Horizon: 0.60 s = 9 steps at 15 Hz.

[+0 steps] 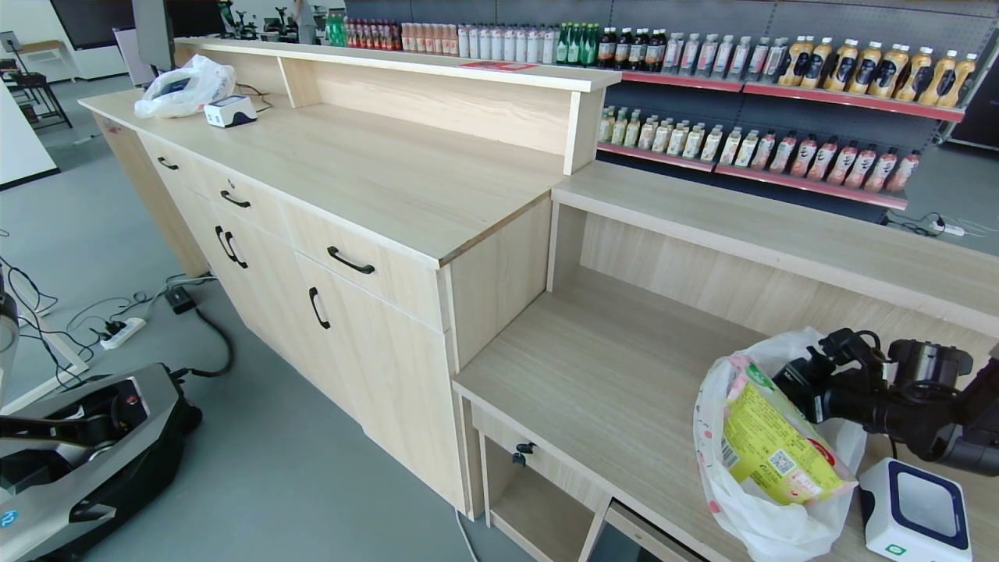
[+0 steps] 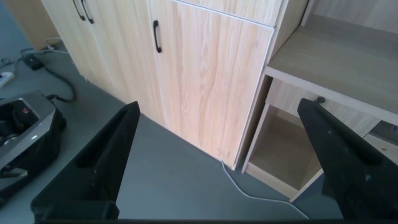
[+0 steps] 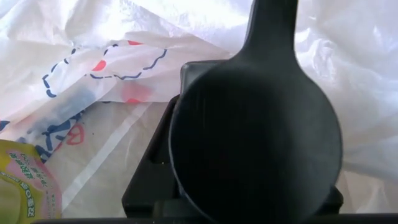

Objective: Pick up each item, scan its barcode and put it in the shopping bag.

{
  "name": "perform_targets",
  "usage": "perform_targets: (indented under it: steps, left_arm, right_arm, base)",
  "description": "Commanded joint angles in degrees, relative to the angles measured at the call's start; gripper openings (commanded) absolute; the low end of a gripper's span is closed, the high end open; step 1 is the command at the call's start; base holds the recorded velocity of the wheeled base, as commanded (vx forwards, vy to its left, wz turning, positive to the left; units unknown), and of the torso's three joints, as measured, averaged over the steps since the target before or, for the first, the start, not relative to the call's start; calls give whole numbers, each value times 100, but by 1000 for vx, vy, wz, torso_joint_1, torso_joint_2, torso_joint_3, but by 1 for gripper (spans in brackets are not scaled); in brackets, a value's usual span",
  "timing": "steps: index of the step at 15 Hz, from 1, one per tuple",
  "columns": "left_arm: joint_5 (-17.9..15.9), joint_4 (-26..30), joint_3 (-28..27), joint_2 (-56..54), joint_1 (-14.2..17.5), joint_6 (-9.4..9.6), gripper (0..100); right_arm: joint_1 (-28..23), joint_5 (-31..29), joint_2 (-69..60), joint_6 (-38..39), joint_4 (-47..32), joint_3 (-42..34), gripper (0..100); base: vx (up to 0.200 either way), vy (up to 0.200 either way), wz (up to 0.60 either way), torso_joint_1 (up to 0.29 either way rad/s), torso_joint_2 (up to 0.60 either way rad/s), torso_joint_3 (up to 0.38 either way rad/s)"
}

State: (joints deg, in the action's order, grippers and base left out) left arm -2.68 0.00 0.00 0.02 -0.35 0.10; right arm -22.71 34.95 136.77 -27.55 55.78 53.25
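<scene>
**Task items.** The shopping bag (image 1: pixel 780 524), of white plastic, stands on the low tabletop (image 1: pixel 609 375) at the near right, mouth open. A yellow-green packet (image 1: pixel 769 445) sits inside it, leaning and part exposed. The scanner (image 1: pixel 913 511), white with a dark window, rests just right of the bag, touching or almost touching its film.

**Right gripper** (image 1: pixel 792 382): at the bag's mouth, against the far rim. A dark round part blocks the wrist view, so I cannot tell whether it grasps anything.

**Left gripper** (image 2: pixel 217 106): held high, over the grey floor (image 2: pixel 174 174), facing a cabinet door (image 2: pixel 205 74). Its fingers (image 2: pixel 99 168) are spread wide and released, with nothing between them.

**Surroundings.** A second plastic bag (image 1: pixel 183 86) and a second scanner (image 1: pixel 230 111) lie on the higher counter at the far left. Shelves of bottles (image 1: pixel 780 148) line the far wall. A power strip (image 1: pixel 122 332) with cables lies on the floor at the left.
</scene>
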Motion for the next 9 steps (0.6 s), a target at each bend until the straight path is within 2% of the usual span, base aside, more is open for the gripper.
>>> perform_targets:
  steps: [1, 2, 3, 9]
  left_arm:
    - [5, 0, 0, 6, 0, -1, 100]
    - [-4, 0, 0, 6, 0, -1, 100]
    - [-4, 0, 0, 6, 0, -1, 100]
    - [-4, 0, 0, 6, 0, -1, 100]
  right_arm:
    - [-14, 3, 8, -13, 3, -7, 0]
    - [-5, 3, 8, -22, 3, -7, 0]
    - [-5, 3, 17, -31, 11, -7, 100]
    - [-5, 3, -370, -5, -15, -192, 100]
  base:
    - [0, 0, 0, 0, 0, 0]
    - [0, 0, 0, 0, 0, 0]
    - [0, 0, 0, 0, 0, 0]
    - [0, 0, 0, 0, 0, 0]
